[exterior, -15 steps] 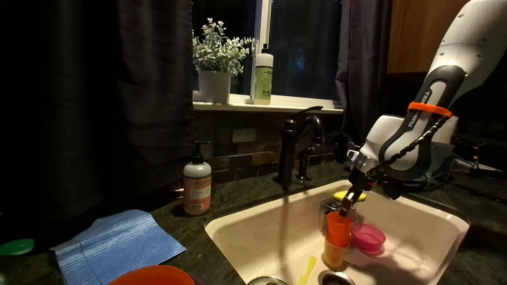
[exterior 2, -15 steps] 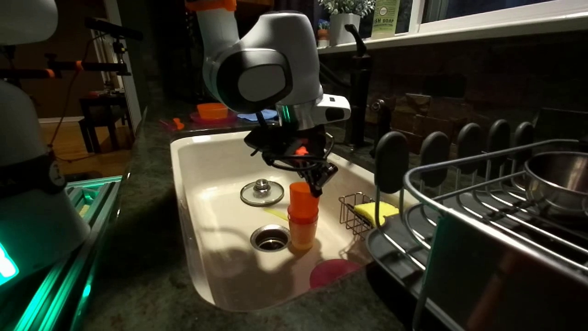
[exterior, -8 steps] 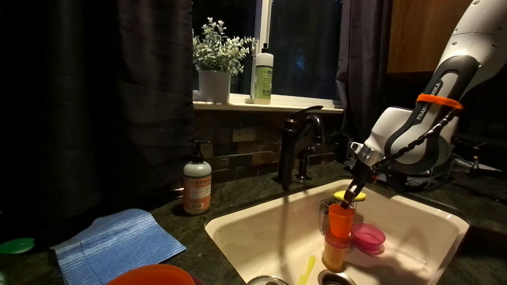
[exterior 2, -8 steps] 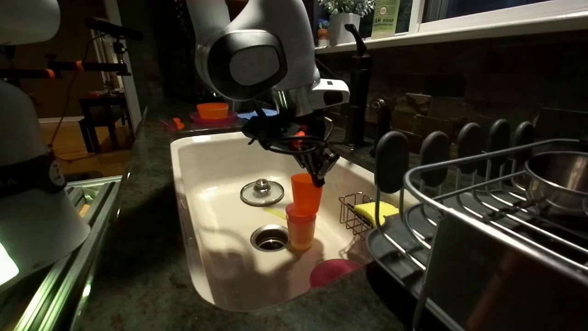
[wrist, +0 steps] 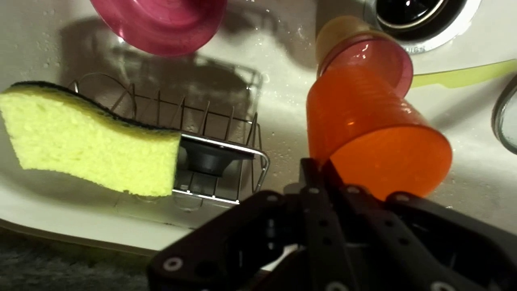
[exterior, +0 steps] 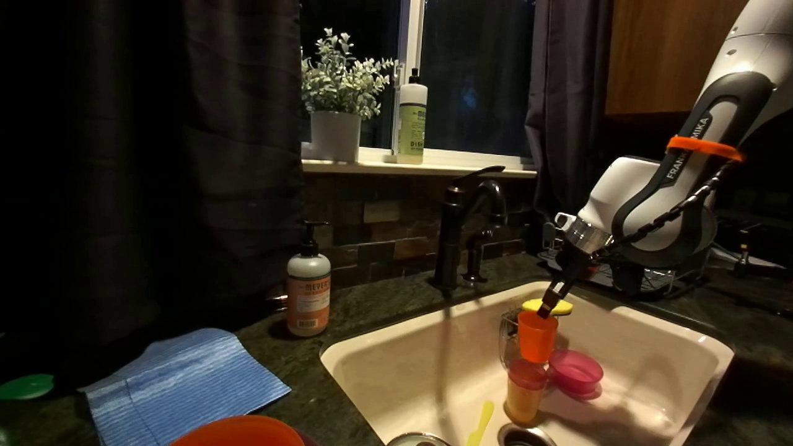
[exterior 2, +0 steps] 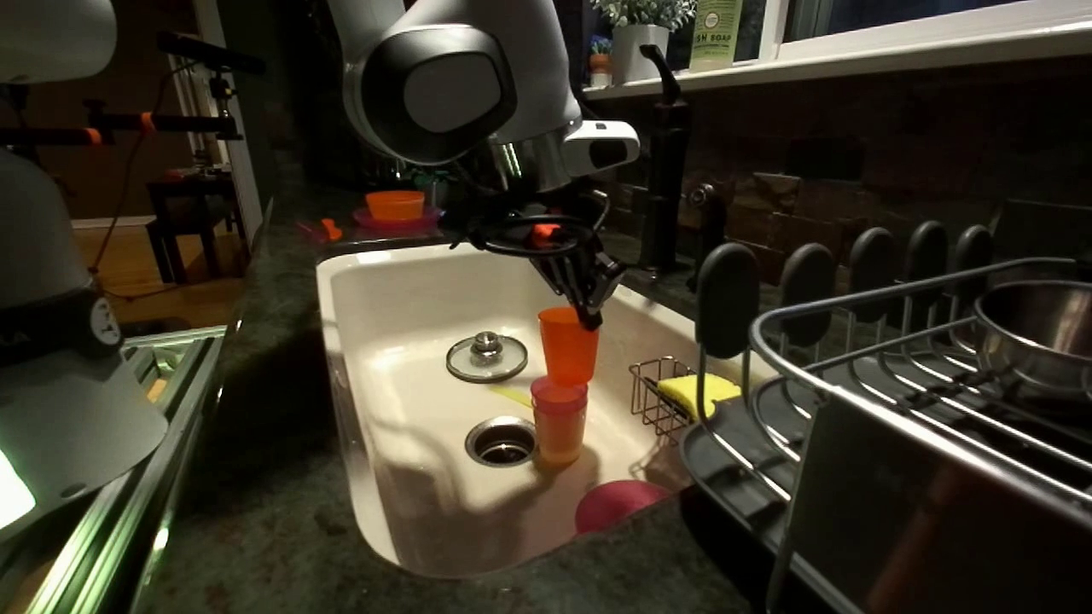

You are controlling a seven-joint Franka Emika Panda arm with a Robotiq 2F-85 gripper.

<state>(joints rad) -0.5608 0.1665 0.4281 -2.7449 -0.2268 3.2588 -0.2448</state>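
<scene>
The gripper (wrist: 319, 163) holds an orange cup (wrist: 363, 109) by the rim; the jaws stand almost together, parted only by the thickness of the cup wall. One finger appears to lie inside the mouth and one outside, a pinch that suits a thin wall and leaves the body of the cup suspended below and to one side of the jaws. The cup is over the sink (exterior 2: 409, 341), above a pink cup (wrist: 377, 56), which is nested in a pale cup (wrist: 335, 30) beneath the jaws and just beside the drain (exterior 2: 502, 443). Similar tapers presumably account for the nesting. Orientation: the mouth of the orange cup faces up toward the jaws, the narrower base faces down toward the pink cup, and the long axis stands close to vertical in both exterior views. The base overlaps the pink cup's rim from each camera, so contact between the two cannot be confirmed. In the wrist view, left of the jaws, a sponge (wrist: 93, 145) rests on a wire basket (wrist: 220, 142), a seat that probably lets it drain. A pink bowl (wrist: 169, 28) lies up and left of the jaws; a yellow utensil (wrist: 476, 74) lies up and right.
</scene>
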